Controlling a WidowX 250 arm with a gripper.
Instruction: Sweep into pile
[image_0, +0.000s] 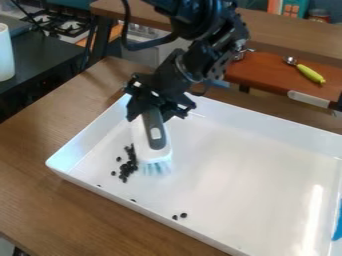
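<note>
My end effector (159, 111) is clamped on the brush (155, 134), bristles (157, 168) down in the tray (234, 165), with the bean cluster (128, 167) just beside them, view-left, so the strays (184, 215) nearer the camera probably want sweeping back and leftward to join it.

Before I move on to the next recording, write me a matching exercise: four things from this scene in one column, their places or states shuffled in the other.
Things
1. Brush
2. White tray
3. Main cluster of black pieces
4. Utensil with yellow-green handle

Places or states
A. On the reddish-brown surface beyond the tray
B. In the gripper, bristles down
C. Beside the bristles
D. On the wooden table

Pairs: 1-B, 2-D, 3-C, 4-A
</note>
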